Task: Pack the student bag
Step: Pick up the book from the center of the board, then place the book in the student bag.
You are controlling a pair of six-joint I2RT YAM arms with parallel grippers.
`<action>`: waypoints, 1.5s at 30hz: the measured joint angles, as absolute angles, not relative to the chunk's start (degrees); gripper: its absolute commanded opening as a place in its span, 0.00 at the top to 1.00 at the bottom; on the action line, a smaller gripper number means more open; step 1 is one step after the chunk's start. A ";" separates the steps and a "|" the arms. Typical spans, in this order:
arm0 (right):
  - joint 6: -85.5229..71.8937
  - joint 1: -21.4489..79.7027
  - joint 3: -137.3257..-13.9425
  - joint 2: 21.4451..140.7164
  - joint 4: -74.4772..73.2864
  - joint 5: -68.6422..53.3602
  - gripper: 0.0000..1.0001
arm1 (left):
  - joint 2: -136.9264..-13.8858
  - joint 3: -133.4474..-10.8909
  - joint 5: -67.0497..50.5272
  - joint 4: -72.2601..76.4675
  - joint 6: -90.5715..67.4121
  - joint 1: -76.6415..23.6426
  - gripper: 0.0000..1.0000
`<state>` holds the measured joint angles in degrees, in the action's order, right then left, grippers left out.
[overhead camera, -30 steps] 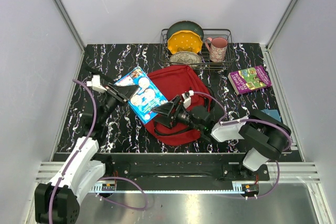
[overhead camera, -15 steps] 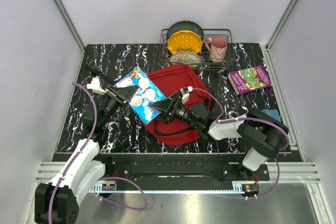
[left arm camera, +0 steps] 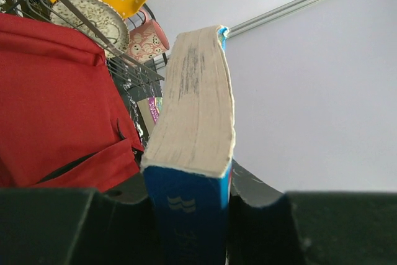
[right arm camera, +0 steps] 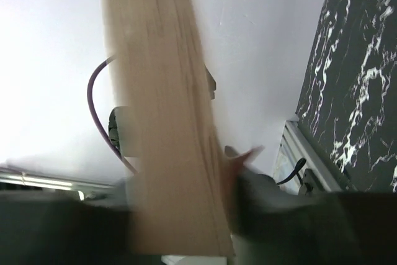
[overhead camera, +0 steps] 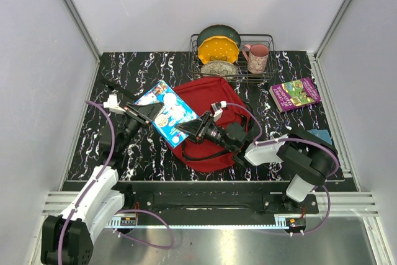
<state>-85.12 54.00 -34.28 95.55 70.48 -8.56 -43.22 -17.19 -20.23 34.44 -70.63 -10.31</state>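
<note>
Top external view: the black marbled surface [overhead camera: 124, 72] carries the student bag [overhead camera: 211, 100], which lies flat at its centre, just in front of the wire dish rack [overhead camera: 245, 76]. From above I cannot tell whether the bag's mouth is open.

A blue book [overhead camera: 166, 111] is held up in the air, tilted, partly over the bag's left side and partly over bare surface. A purple book [overhead camera: 295, 93] lies well apart to the right, untouched.

The left gripper [overhead camera: 147, 111] has its jaws clamped on the blue book at the spine end, as the left wrist view confirms. The right gripper [overhead camera: 189, 130] is at the book's near corner. The right wrist view shows the page edge passing between its jaws, but it is blurred, so I cannot tell whether they press on it.

Assessment: the step in hand is handing over the blue book, with the right arm taking a second hold. The next move calls for a confirmed grip, then letting go of the book with the left gripper.
</note>
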 measured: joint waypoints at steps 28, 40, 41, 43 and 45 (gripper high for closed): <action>-64.71 54.04 -33.30 29.67 -21.82 34.30 1.00 | -46.46 -37.43 -13.02 -14.13 -35.64 -19.51 0.01; -64.95 54.06 -35.44 22.17 -42.39 41.04 1.00 | -58.26 -45.74 -1.41 -21.58 -23.94 -40.42 0.01; -65.12 54.06 -35.48 22.17 -42.94 41.01 1.00 | -58.72 -46.09 -1.26 -21.80 -23.18 -41.58 0.01; -66.15 54.06 -35.48 22.17 -44.14 40.86 1.00 | -59.64 -46.92 -2.20 -22.28 -21.78 -43.53 0.01; -67.24 54.06 -35.44 21.98 -45.12 40.73 1.00 | -61.10 -48.12 -3.11 -22.46 -20.40 -45.65 0.01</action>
<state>-67.24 54.06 -35.44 21.98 -45.12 40.73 -61.10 -48.12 -3.11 -22.46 -20.40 -45.65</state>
